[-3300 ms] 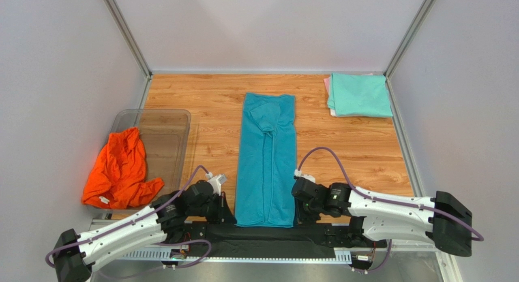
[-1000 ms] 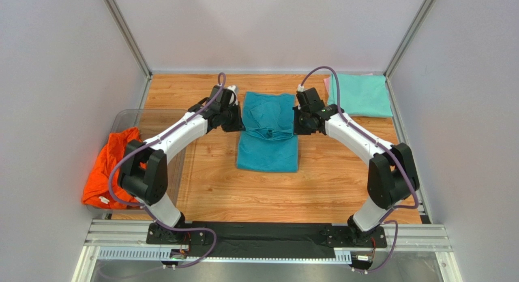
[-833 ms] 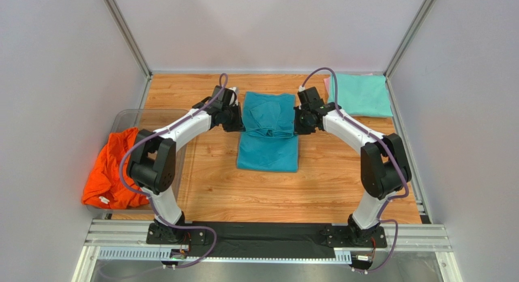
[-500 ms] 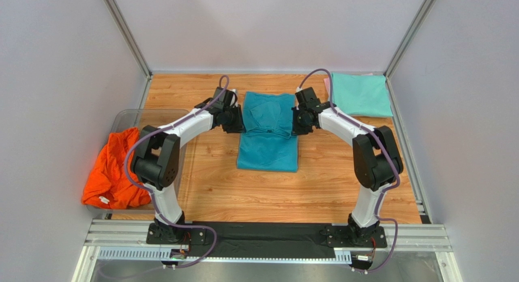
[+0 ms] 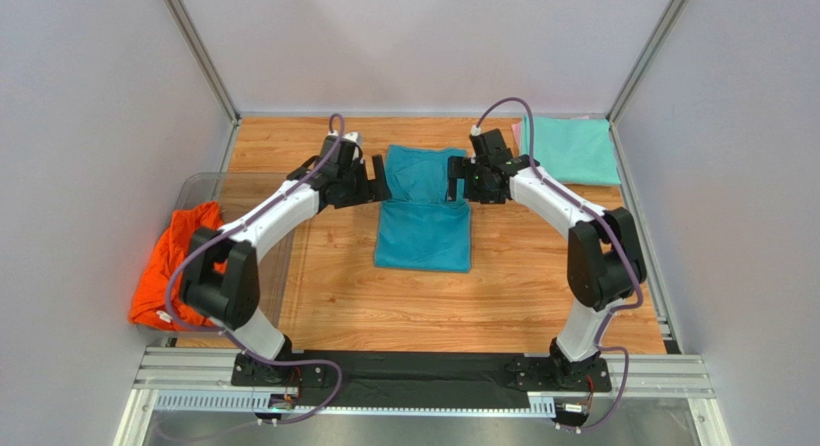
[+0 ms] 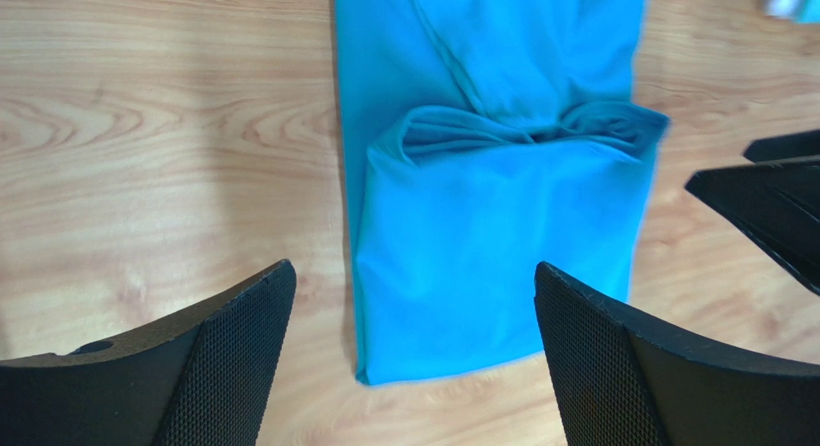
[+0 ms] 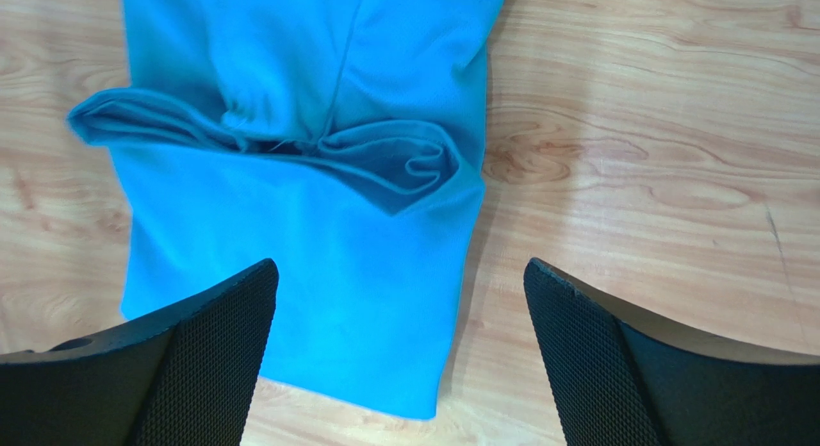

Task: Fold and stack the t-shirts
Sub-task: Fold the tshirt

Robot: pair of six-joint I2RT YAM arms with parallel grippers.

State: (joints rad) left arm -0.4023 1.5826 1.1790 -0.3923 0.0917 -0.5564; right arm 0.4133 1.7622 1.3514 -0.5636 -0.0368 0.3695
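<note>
The teal-blue t-shirt [image 5: 423, 225] lies in the middle of the table, its near half folded up over the far half, with a bunched fold edge across it [image 6: 525, 129] [image 7: 289, 138]. My left gripper [image 5: 379, 179] hangs open at the shirt's left edge, holding nothing [image 6: 414, 271]. At the shirt's right edge my right gripper [image 5: 453, 180] stands open too, with nothing in it [image 7: 399, 265]. The orange t-shirt [image 5: 183, 263] lies crumpled at the left. A folded mint green t-shirt [image 5: 570, 150] sits at the back right on the pale pink one [image 5: 517, 135].
A clear plastic tub [image 5: 255, 201] stands at the left, with the orange t-shirt draped over its near left rim. Grey walls and metal posts close in the wooden table [image 5: 539, 273] on three sides. The right arm's fingers [image 6: 770, 201] show in the left wrist view.
Both grippers have opened and let go of the teal-blue t-shirt's folded-over edge, which now rests on the shirt. Both have moved up from the cloth.
</note>
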